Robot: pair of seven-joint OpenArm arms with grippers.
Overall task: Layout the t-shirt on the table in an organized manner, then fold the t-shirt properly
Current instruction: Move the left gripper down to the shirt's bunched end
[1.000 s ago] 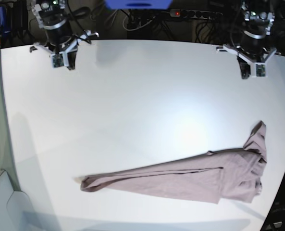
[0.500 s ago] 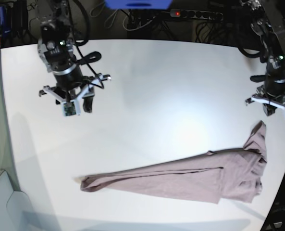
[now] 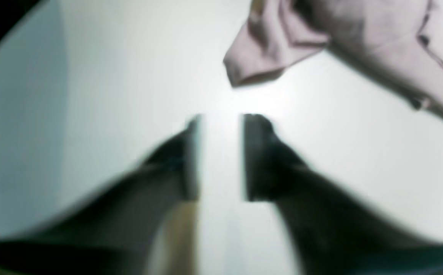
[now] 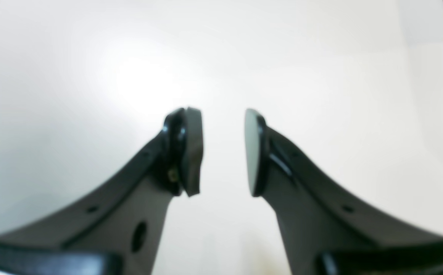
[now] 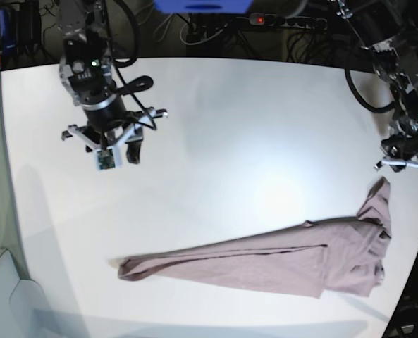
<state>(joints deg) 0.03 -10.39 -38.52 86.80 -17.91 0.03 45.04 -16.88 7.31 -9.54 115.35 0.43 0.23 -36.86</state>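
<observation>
The mauve t-shirt (image 5: 265, 259) lies bunched in a long wrinkled strip across the front of the white table (image 5: 230, 127), its right end rising to a point near the table's right edge. In the left wrist view that pointed end (image 3: 252, 65) lies just ahead of my left gripper (image 3: 221, 118), which is open with a narrow gap and empty. In the base view the left gripper (image 5: 406, 162) hovers just above the shirt's tip. My right gripper (image 5: 117, 156) is open and empty over bare table (image 4: 91, 57) at the left, far from the shirt; its fingertips (image 4: 190, 126) hold nothing.
Dark cables and a power strip with a red light (image 5: 259, 20) run behind the table's back edge. A blue object (image 5: 201, 5) sits at top centre. The table's curved right edge passes close by the shirt's end. A pale grey surface (image 5: 4, 296) lies at lower left.
Both arms have come forward from the table's back edge. The left gripper has moved down toward the shirt's pointed right end; the right gripper has also moved well forward. The shirt has not moved.
</observation>
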